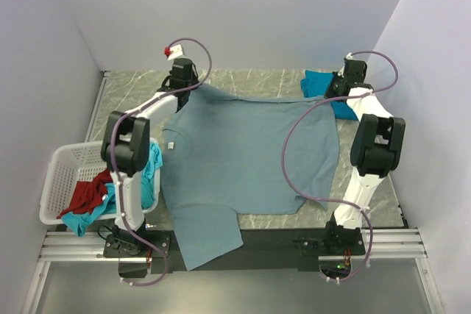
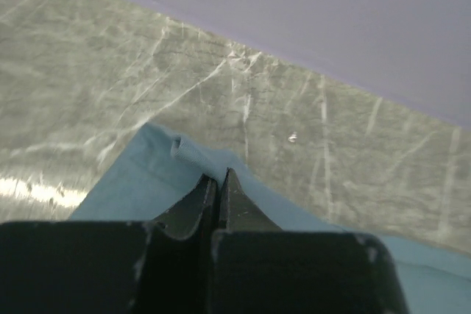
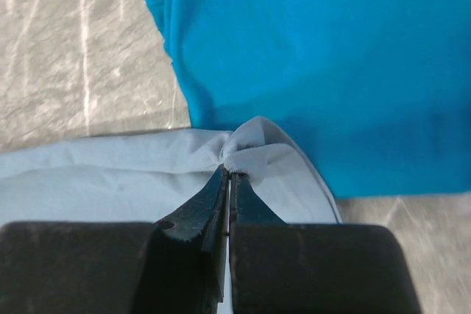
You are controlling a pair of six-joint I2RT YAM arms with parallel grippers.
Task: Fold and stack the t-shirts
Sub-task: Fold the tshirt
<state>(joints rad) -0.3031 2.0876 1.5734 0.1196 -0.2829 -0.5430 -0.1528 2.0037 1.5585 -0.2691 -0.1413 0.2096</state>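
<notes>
The left arm (image 1: 129, 145) and right arm (image 1: 375, 145) share one build: rounded white link shells joined by bulky matte-black joint housings, on black bases. A thin mauve left cable (image 1: 193, 40) loops off the left wrist, and a longer mauve right cable (image 1: 284, 156) runs along the other arm. A small red-and-white tag (image 1: 170, 51) sits by the left wrist, and a green light (image 1: 338, 265) glows at the right base. The left gripper (image 2: 218, 178) and right gripper (image 3: 228, 174) are black. Each is a square block flecked with pale scuffs, from which straight-edged fingers (image 3: 202, 207) taper to thin tips.
</notes>
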